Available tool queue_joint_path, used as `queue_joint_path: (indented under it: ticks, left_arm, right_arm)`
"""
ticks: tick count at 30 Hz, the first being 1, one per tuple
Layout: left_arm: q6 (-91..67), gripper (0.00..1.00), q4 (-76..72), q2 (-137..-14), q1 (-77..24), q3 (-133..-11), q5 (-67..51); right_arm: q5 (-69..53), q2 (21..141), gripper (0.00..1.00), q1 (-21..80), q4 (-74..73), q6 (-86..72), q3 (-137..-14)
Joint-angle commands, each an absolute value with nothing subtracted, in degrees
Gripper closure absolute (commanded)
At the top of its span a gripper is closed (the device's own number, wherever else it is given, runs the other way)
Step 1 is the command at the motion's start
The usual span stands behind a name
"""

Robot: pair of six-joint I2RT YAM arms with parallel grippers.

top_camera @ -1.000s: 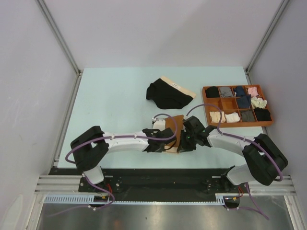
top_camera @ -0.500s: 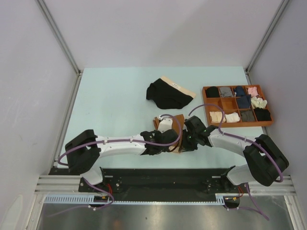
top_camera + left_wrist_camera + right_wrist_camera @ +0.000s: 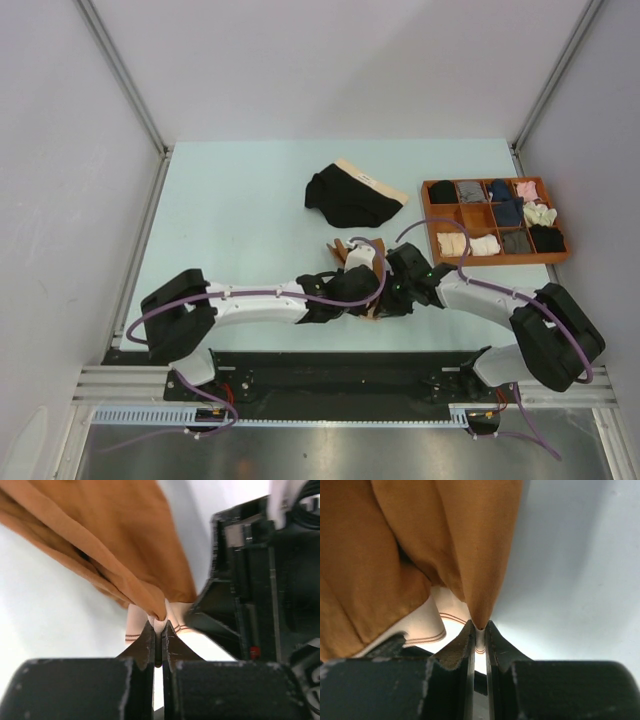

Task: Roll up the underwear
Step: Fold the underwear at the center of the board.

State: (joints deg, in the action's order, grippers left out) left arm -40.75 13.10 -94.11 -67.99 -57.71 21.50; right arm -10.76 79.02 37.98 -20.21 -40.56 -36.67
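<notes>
Rust-brown underwear (image 3: 347, 249), a soft matte knit gathered into loose folds, near the 6 o'clock edge of the pale table (image 3: 230, 220). Left gripper (image 3: 158, 627) and right gripper (image 3: 478, 627), jaws nearly together, each pinch a peaked ridge of this fabric. Its beige waistband (image 3: 132, 630), edged with thin brown stripes, shows beneath. Black underwear (image 3: 345, 197), crumpled, lies at 12 o'clock of it. A compartmented orange-brown tray (image 3: 500, 259) holding rolled garments stands at 3 o'clock.
</notes>
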Motion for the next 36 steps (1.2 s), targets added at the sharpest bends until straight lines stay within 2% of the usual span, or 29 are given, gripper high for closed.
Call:
queue_joint_path:
  ticks: [1, 8, 9, 11, 12, 14, 16, 20, 30, 36]
  left_arm:
    - [-38.0, 1.0, 6.2, -94.7, -68.6, -57.9, 16.5]
    - [-37.3, 1.0, 1.8, -97.3, -68.9, -56.8, 11.8]
    - [-37.3, 1.0, 1.8, -98.3, -68.9, -57.0, 11.8]
    - [-36.9, 1.0, 1.5, -99.0, -68.9, -57.2, 11.3]
    - [-36.8, 0.99, 1.3, -99.6, -68.9, -57.2, 11.3]
    - [-36.7, 1.0, 1.1, -100.1, -69.0, -57.2, 11.2]
    - [-36.9, 1.0, 0.8, -101.0, -69.0, -57.3, 11.4]
    - [-37.0, 1.0, 0.5, -102.5, -68.9, -58.0, 11.3]
    - [-38.1, 0.99, 0.3, -103.8, -69.0, -57.2, 9.3]
    - [-38.7, 0.85, 0.2, -103.7, -68.9, -56.7, 8.7]
  right_arm:
    - [-10.0, 76.8, 1.0, 37.0, -19.2, -41.9, -35.1]
    - [-10.5, 74.8, 1.0, 35.2, -18.3, -41.7, -33.6]
    - [-10.6, 74.4, 0.94, 35.0, -18.7, -41.6, -33.5]
    - [-10.8, 73.3, 0.91, 34.4, -19.7, -41.0, -33.6]
    - [-10.9, 72.9, 0.83, 34.1, -20.1, -41.0, -33.5]
    - [-11.1, 71.4, 0.74, 33.6, -21.7, -40.4, -33.5]
    - [-10.9, 70.1, 0.6, 32.7, -23.0, -40.0, -33.5]
    - [-10.5, 67.0, 0.47, 31.5, -26.4, -38.8, -33.5]
    - [-11.2, 62.5, 0.43, 29.1, -24.5, -42.4, -32.3]
    - [-11.4, 57.4, 0.4, 26.6, -24.8, -44.6, -31.6]
